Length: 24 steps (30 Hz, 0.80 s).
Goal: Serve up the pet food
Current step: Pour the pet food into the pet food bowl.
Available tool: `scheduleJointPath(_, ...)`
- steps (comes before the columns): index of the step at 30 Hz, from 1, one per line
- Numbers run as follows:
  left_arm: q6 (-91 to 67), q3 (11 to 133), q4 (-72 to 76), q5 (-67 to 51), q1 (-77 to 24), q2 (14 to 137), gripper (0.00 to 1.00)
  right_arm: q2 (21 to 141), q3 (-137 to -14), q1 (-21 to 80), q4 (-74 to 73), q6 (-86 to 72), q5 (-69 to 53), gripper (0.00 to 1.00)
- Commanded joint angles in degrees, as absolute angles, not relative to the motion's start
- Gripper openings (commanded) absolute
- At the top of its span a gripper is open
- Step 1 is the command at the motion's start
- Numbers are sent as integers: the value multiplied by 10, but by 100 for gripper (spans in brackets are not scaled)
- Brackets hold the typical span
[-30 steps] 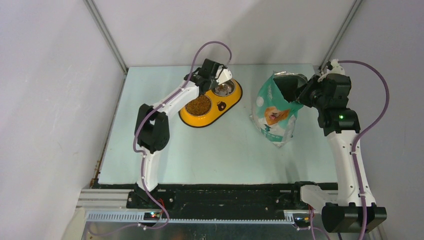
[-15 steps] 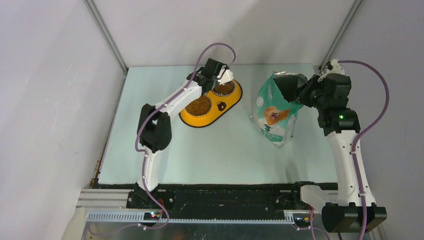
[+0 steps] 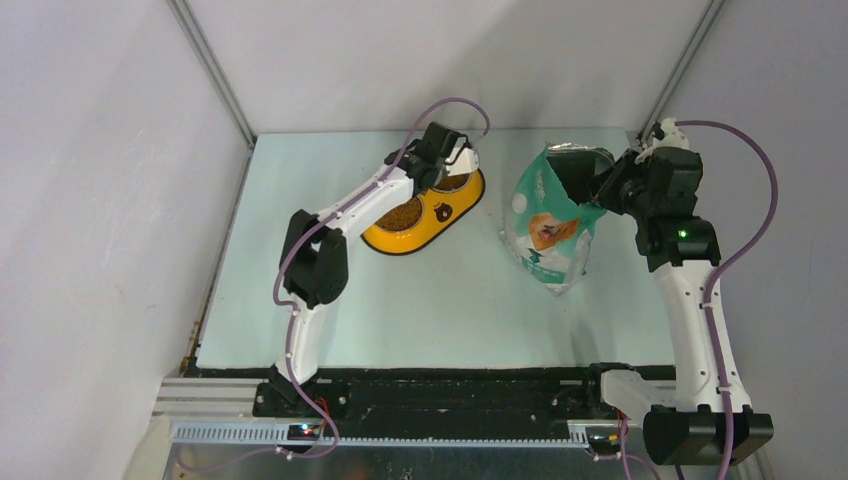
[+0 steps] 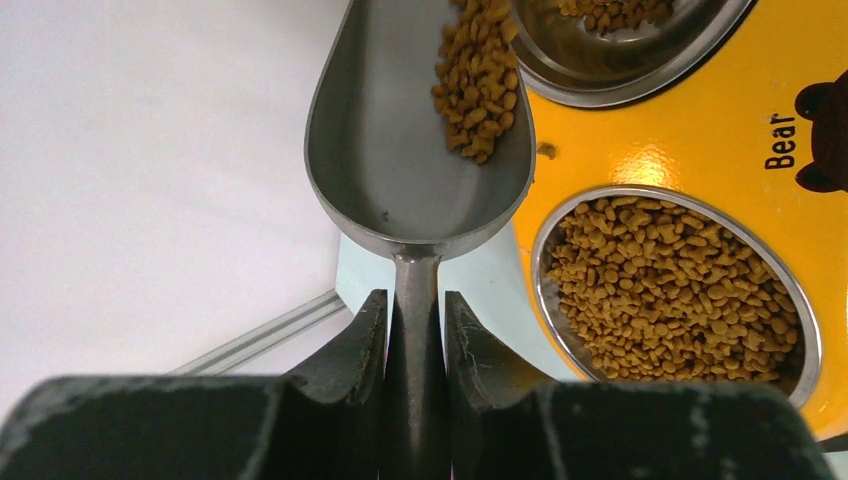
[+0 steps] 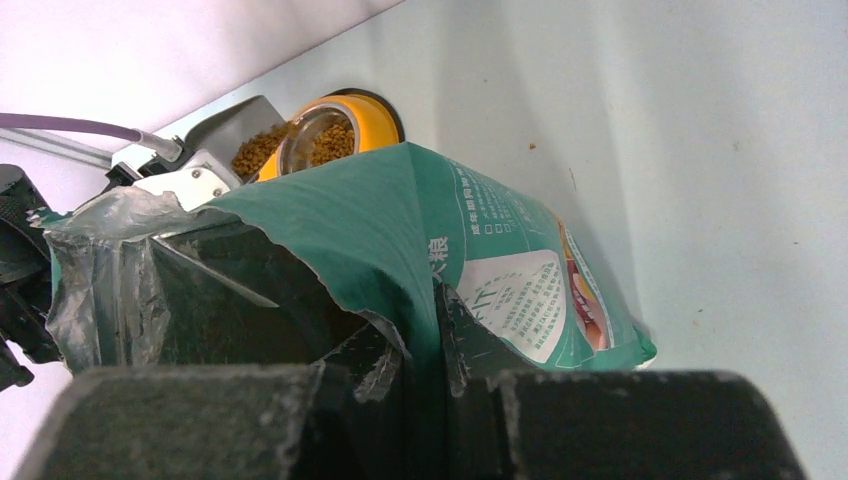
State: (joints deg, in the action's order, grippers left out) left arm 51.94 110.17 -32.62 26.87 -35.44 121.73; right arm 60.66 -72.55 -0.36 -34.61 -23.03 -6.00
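Two steel bowls sit in a glossy yellow plastic feeder (image 4: 690, 120), which lies in the upper middle of the top view, close to the far edge of the pale green table (image 3: 430, 300). The bare tabletop runs from the feeder down to my bases at the bottom of the frame. At the upper right, apart from the feeder, stands the teal-and-white bag (image 3: 550, 225), near the table's right edge.

My left gripper (image 4: 415, 310) is pressed tight on the thin handle of a grey metal scoop (image 4: 400, 130), whose right edge reaches over the rim of the far bowl (image 4: 575, 55) at the top of the wrist view. The pet food (image 4: 480, 90), small brown kibble, is bunched along the scoop's right side. More lies in the far bowl, and the near bowl (image 4: 540, 265) at the lower right is filled almost to its rim.

My right gripper (image 5: 420, 330) pinches the bag's upper edge, and the foil-lined mouth gapes open at the left of that view. The bag's inside is too dark to read.
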Motion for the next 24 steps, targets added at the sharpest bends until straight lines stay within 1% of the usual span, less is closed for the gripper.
scheduleJointPath(1, 563, 1112, -284, 311, -361, 1214, 0, 603, -738, -12, -340, -211, -57, 0)
scheduleJointPath(8, 599, 1086, -245, 349, -364, 1212, 0, 602, -738, -11, -342, -210, -57, 0)
scheduleJointPath(24, 616, 1074, -258, 325, -380, 1194, 0, 601, -739, -12, -342, -208, -62, 0)
